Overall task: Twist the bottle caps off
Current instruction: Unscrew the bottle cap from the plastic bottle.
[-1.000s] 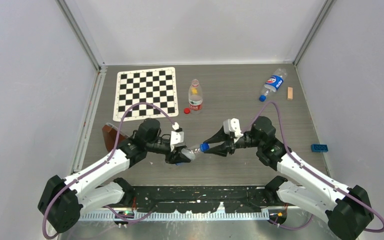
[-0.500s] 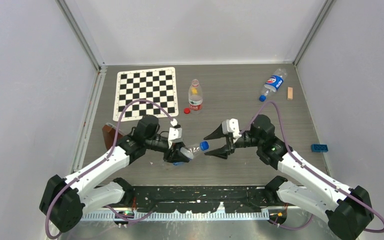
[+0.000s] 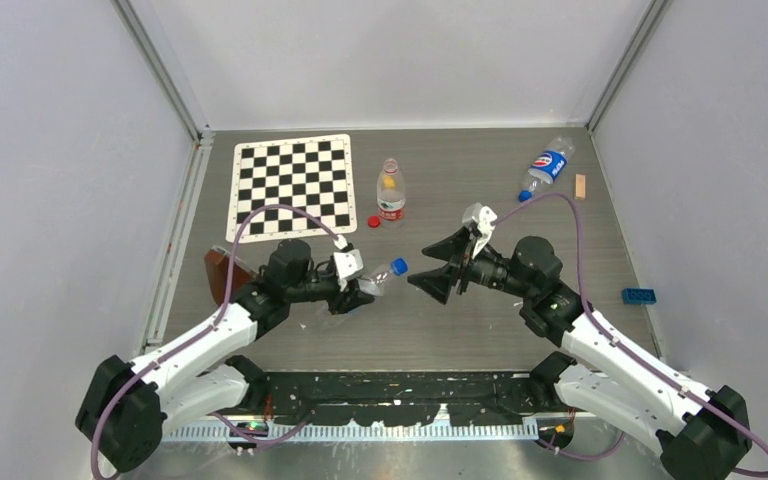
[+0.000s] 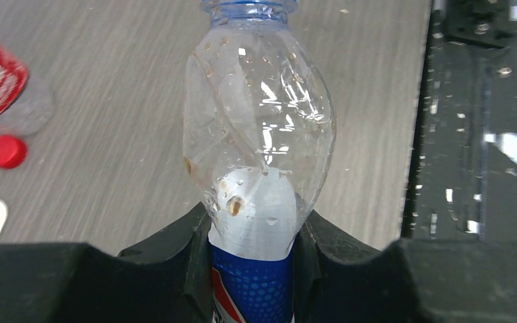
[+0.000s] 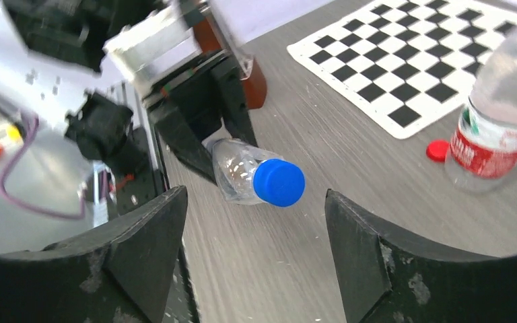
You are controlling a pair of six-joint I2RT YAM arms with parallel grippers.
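My left gripper [image 3: 355, 285] is shut on a clear blue-labelled bottle [image 4: 259, 134], holding it by its lower body above the table. The bottle's neck points right, and a blue cap [image 3: 398, 266] sits on it. My right gripper [image 3: 422, 268] stands open just right of that cap [image 5: 279, 182], with a gap on both sides and nothing between its fingers. A red-labelled bottle [image 3: 391, 192] stands upright further back, and a loose red cap [image 3: 373, 222] lies on the table to its left. Another blue-labelled bottle [image 3: 547, 168] lies at the back right, its blue cap [image 3: 525, 197] on.
A checkerboard mat [image 3: 292, 185] lies at the back left. A brown object [image 3: 222, 270] sits by the left arm. A small wooden block [image 3: 580, 186] lies beside the far bottle, and a blue brick [image 3: 638, 295] is at the right edge.
My right gripper has opened off the blue cap and moved a little toward the back. The left gripper has shifted the bottle slightly left and toward the back, cap still on.
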